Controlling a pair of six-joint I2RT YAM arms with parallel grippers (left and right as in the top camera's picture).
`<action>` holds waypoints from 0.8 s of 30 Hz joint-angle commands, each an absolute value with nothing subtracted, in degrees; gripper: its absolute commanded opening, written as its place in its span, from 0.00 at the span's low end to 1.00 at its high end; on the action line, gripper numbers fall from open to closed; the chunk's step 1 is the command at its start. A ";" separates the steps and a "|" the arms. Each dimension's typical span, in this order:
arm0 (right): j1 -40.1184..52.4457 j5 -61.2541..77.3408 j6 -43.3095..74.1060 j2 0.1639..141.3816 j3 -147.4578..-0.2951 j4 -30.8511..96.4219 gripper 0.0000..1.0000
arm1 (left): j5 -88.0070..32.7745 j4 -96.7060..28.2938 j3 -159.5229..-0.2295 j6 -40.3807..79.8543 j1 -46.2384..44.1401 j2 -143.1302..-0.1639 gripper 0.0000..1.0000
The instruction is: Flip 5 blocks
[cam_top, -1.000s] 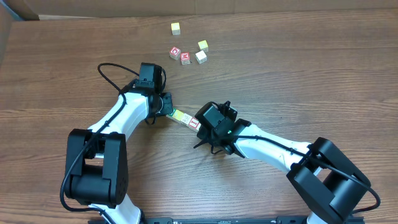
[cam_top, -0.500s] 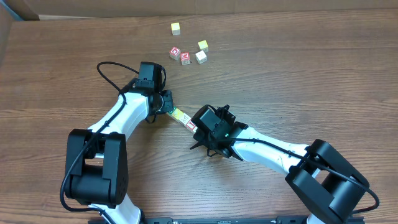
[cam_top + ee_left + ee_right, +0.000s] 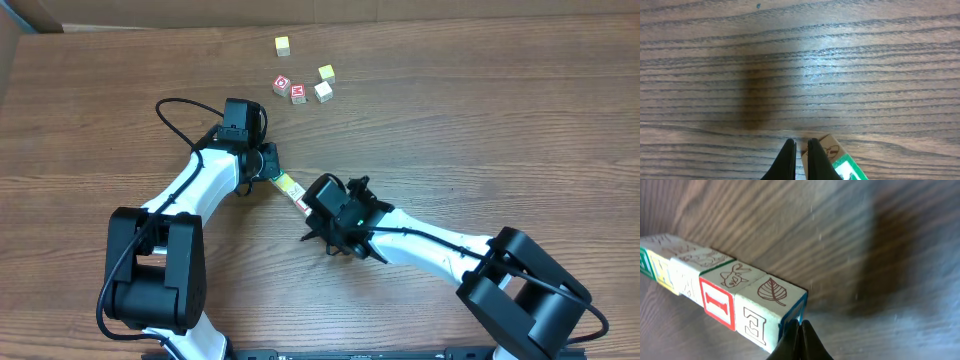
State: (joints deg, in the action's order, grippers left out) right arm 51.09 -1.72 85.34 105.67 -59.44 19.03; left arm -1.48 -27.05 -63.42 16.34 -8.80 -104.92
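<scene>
A: Where are we finding the blocks right now?

B: We are seeing the blocks lying in one tight row on the wooden table, face against face. In the overhead view the row is running diagonally between the two arms.

A: What are we reading from the left gripper?

B: We are watching the left gripper with its two fingers pressed together and nothing between them. Its tips are sitting right beside the green-edged block at that end of the row.

A: And the other side?

B: We are finding the right gripper closed as well, pinching nothing. Its tips are touching the lower corner of the end block, which is showing a leaf on top and an "E" on its side. The red-framed I block is sitting directly next to that one.

A: Are we noticing anything else on the wood?

B: We are spotting a loose cluster well apart from the row, toward the far edge. There the D cube and M cube are lying side by side, with two pale cubes near them. A lone pale-yellow cube is resting farther back.
</scene>
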 commanded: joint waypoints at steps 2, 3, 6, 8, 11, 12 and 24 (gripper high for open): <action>52.16 -2.92 88.71 104.51 -60.71 16.56 0.04 | -7.11 -28.14 -62.98 16.95 -10.33 -104.90 0.04; 52.27 -2.92 89.71 104.66 -60.71 16.56 0.04 | -7.11 -28.05 -62.98 16.95 -10.33 -104.90 0.04; 52.69 -2.92 92.51 105.27 -60.71 16.51 0.04 | -7.11 -27.77 -62.98 16.95 -10.33 -104.90 0.04; 53.06 -2.94 93.76 105.65 -60.71 16.51 0.04 | -7.11 -27.66 -62.98 16.95 -10.33 -104.90 0.04; 53.54 -2.92 93.76 106.24 -60.71 16.05 0.04 | -7.11 -27.62 -62.98 16.95 -10.33 -104.90 0.04; 53.69 -2.92 93.76 106.34 -60.71 15.70 0.04 | -7.11 -27.62 -62.98 16.95 -10.33 -104.90 0.04; 55.77 -2.94 100.79 106.54 -60.71 14.52 0.04 | -7.09 -26.46 -62.98 16.93 -10.33 -104.90 0.04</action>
